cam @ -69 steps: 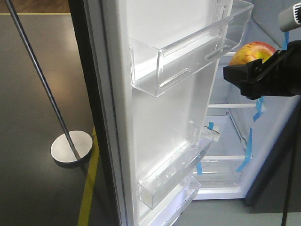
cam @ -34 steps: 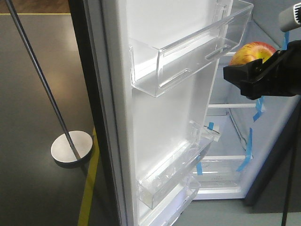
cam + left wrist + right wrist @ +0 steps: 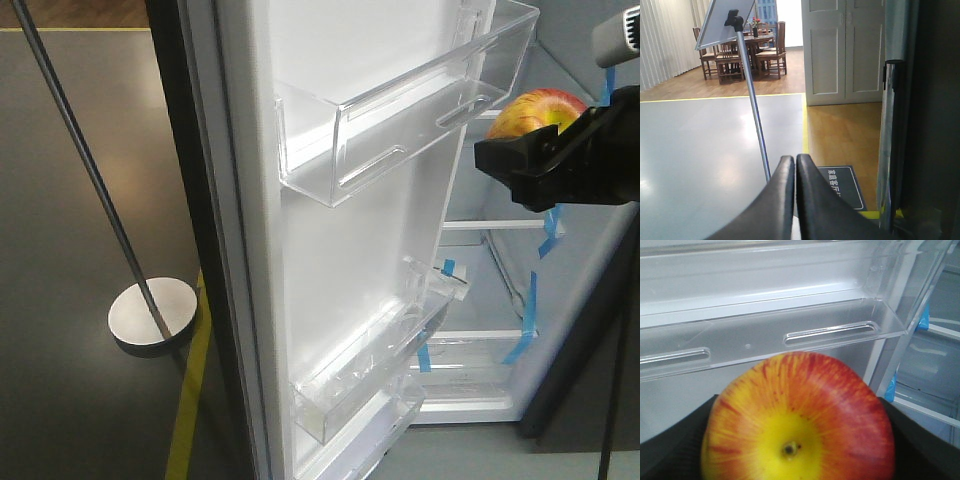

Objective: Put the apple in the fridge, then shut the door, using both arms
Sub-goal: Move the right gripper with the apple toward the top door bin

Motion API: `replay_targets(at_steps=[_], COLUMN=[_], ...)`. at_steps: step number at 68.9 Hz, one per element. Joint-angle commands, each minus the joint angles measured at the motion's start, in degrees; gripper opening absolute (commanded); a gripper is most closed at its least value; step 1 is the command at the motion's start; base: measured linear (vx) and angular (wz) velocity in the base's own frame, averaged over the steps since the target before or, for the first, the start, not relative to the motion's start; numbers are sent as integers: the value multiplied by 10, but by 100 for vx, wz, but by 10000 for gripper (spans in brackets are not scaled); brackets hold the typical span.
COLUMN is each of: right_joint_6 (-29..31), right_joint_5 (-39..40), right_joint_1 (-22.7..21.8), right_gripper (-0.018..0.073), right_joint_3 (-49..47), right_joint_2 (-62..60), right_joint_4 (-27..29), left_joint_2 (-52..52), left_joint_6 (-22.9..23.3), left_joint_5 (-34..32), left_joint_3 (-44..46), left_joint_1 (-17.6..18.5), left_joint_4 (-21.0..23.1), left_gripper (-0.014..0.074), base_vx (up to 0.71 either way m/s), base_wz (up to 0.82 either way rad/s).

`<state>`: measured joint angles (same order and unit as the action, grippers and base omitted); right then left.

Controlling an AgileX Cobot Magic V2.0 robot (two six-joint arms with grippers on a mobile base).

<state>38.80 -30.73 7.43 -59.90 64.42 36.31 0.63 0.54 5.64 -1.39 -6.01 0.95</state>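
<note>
Gripping apple [image 3: 540,108], right claw [image 3: 527,150] near door bin [image 3: 400,130] edge, fridge [image 3: 590,290] open beyond

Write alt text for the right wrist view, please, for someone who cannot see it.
A red and yellow apple fills the lower frame, stem dimple toward the camera, held by the right gripper. Behind it is a clear door bin, with fridge shelves and blue tape at right.

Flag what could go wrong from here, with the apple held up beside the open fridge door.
1. The apple in the right claw sits close to the clear door bin; moving inward, it may clip the bin's corner and slip out.
2. The left claw, shut, points toward the metal pole; reaching for the door might knock it.
</note>
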Motion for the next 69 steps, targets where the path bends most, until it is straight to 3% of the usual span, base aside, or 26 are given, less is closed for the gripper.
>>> replay_targets(at_steps=[1,69], right_joint_6=[4,4], right_joint_5=[35,35], right_joint_1=[-1,-1], right_gripper=[57,57], right_joint_3=[-16,-16], right_joint_2=[-12,-12], right_joint_4=[12,12], left_joint_2=[8,8], left_joint_6=[5,5], left_joint_5=[-42,-42], left_joint_3=[11,11], left_joint_1=[5,5], left_joint_4=[6,6], left_gripper=[-8,-8], base_vx=[0,0], base_wz=[0,0])
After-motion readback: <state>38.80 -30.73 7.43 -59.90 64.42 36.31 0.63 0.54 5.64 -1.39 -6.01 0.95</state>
